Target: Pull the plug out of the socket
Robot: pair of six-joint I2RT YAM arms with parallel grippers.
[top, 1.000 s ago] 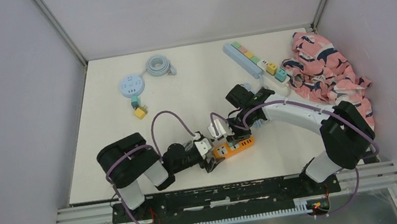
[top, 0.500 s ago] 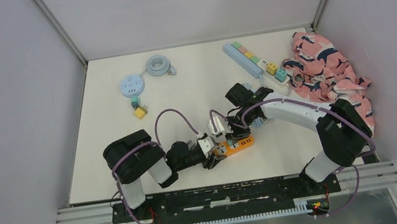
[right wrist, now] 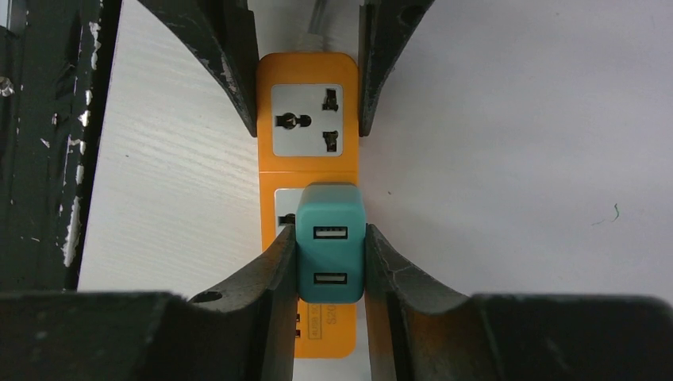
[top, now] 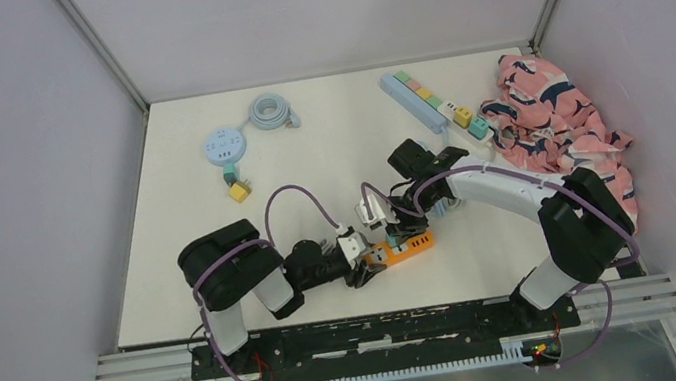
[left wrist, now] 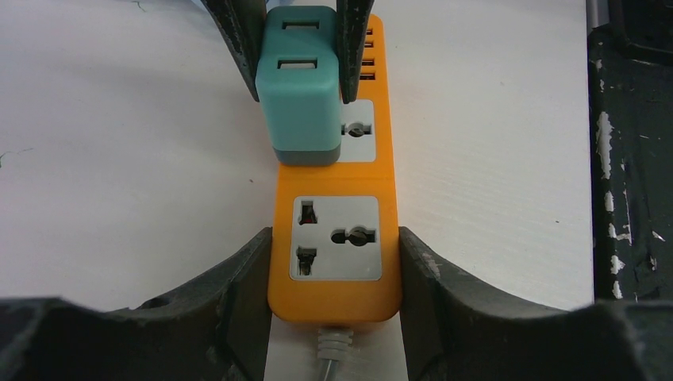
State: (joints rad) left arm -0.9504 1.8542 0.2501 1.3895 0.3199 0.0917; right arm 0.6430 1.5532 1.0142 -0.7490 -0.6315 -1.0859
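**A:** So, where is the plug (right wrist: 330,242) sitting?

**B:** It is pushed into the second outlet from the cord end of the orange strip (left wrist: 333,171). The strip lies flat on the table (top: 328,151) near the front edge, between the two arms. The plug is a teal block with two USB slots on its top face.

**A:** And the grippers?

**B:** The right gripper (right wrist: 330,266) is clenched on the plug, one finger flat against each side. The left gripper (left wrist: 333,270) grasps the orange strip at its cord end, with its fingers pressed to both long sides.

**A:** What lies around them?

**B:** Purple cables (top: 290,198) loop off both wrists, just above the strip. Everything else lies well apart from the grip, except a light blue cord close behind the right gripper. Back left there is a round blue socket hub (top: 224,147), a coiled grey cord (top: 270,113) and a small yellow cube (top: 238,192). Back right, a long blue strip (top: 421,97) runs diagonally with coloured blocks along it. Its near end is just beside a pink patterned cloth (top: 556,117) heaped at the right wall.

**A:** And the surface and the room?

**B:** The tabletop is white and matte, with a few faint scratches. Pale lilac-grey walls (top: 12,199) close it in on three sides. At the front, a chipped black base plate (top: 385,330) carries both arms.
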